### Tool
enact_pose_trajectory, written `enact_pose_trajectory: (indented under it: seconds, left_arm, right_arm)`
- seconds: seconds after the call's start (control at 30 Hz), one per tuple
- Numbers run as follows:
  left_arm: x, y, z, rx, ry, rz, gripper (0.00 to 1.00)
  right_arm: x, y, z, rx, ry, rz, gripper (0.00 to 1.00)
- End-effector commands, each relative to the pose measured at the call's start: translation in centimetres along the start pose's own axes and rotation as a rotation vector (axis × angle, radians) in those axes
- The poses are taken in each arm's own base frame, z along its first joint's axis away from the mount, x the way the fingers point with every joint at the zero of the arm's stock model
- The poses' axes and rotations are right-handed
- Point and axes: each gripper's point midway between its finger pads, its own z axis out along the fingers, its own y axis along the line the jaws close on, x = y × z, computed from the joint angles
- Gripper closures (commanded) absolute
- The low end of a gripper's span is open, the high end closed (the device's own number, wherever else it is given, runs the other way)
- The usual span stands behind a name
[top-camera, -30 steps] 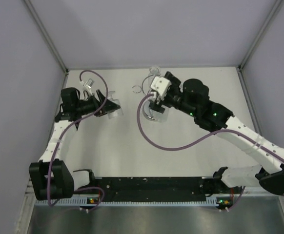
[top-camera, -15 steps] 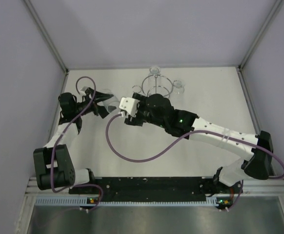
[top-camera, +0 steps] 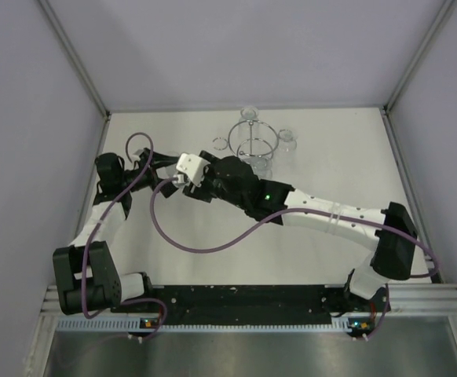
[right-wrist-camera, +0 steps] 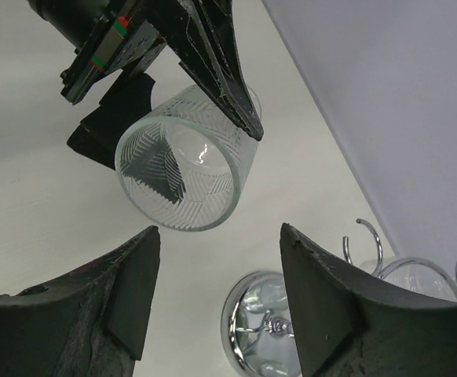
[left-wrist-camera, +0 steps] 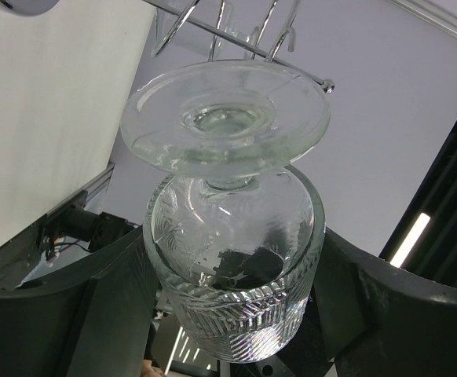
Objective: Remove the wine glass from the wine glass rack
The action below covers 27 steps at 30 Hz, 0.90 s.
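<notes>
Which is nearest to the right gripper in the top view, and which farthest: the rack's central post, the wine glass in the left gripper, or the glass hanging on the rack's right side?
1. wine glass, gripped by the left gripper: just ahead of the right gripper, on the table's left.
2. rack post: middle of the table, toward the back.
3. hanging glass: beyond the post, on the rack's right side.

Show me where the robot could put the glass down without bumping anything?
Free: the front of the table, between the purple cable and the black rail; also back right, between the wine glass rack and the right wall. Crowded: left of centre, where the left gripper holds the wine glass right beside the right gripper.
</notes>
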Motion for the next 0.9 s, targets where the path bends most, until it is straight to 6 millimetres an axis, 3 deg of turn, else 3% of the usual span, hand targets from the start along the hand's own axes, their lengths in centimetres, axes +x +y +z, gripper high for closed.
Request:
enact_pose_trajectory:
  seconds: [0.0,0.13,0.37,0.43,0.5,0.53,0.87]
  left_arm:
    - [1.2,-1.4,-0.4,0.031,0.025,0.065,1.00]
    - [1.2,-1.4,-0.4,0.031,0.025,0.065,1.00]
    - [1.2,-1.4,-0.4,0.031,0.025,0.065,1.00]
    - [1.2,-1.4,-0.4,0.031,0.025,0.065,1.00]
    - [1.2,-1.4,-0.4,0.031,0.025,0.065,1.00]
    - [1.2,-1.4,-0.4,0.031,0.025,0.065,1.00]
    - [1.2,-1.4,-0.4,0.031,0.025,0.065,1.00]
  right_arm:
    - [-3.9,-2.0,0.9,0.110,-0.098,0.115,0.39]
    - [-4.0,-3.5,1.7,0.213,-0.104,0.146,0.41]
    - [-3.3,-2.3,4.2,0.194,-0.085,0.169,0.50]
    - [-3.1,-2.0,4.7,0.188,-0.077,0.174,0.69]
    - [-2.9,-1.8,4.9,0.183,-0.074,0.179,0.98]
    - [-2.8,-1.7,5.0,0.177,-0.071,0.177,1.00]
    - [-2.4,-2.8,4.2,0.162,-0.068,0.171,1.00]
